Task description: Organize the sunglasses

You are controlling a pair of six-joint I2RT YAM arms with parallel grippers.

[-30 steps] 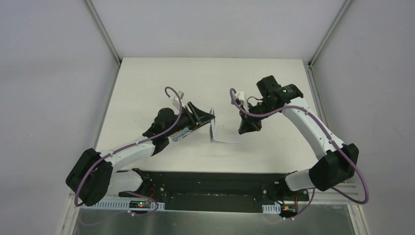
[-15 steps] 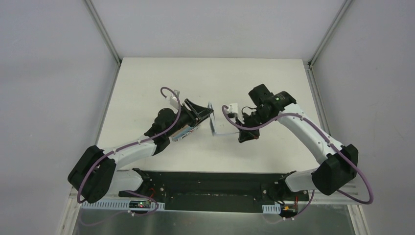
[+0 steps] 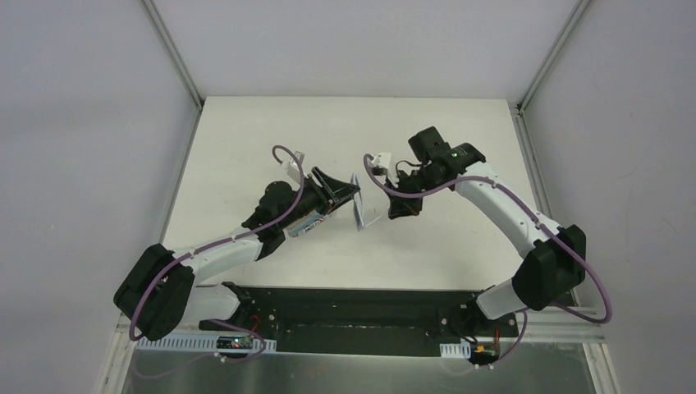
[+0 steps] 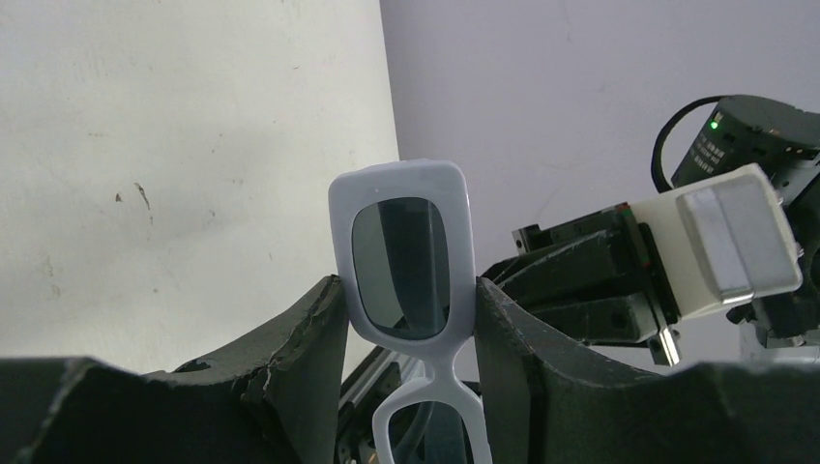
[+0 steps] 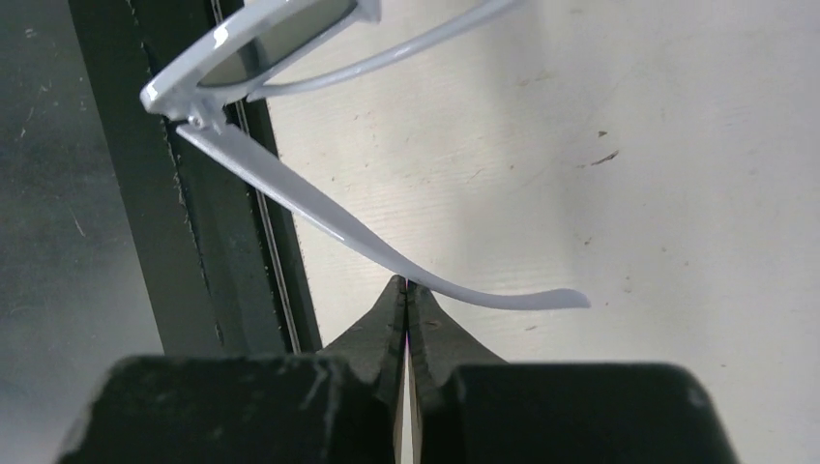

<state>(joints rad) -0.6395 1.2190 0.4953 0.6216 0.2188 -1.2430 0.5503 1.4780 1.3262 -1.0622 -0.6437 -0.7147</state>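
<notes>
The sunglasses (image 4: 406, 261) have a thin white frame and dark rectangular lenses, and they hang above the table (image 3: 246, 131). My left gripper (image 4: 406, 302) is shut on the sunglasses, one lens rim pinched between its fingers (image 4: 309, 338). In the top view the sunglasses (image 3: 359, 212) stick out from the left gripper (image 3: 349, 195) at mid-table. The right gripper (image 5: 407, 283) is shut with nothing between its fingers. Its tips sit against the underside of a white temple arm (image 5: 319, 217), just right of the sunglasses in the top view (image 3: 394, 213).
A black rail (image 3: 353, 305) runs along the table's near edge between the arm bases. Grey walls and metal posts (image 3: 172, 49) close in the table on three sides. The right arm (image 3: 509, 205) arches over the table's right half.
The right arm has edged left beside the sunglasses, its shut tips now at the temple arm. That temple has folded in toward the frame. The left arm has hardly moved.
</notes>
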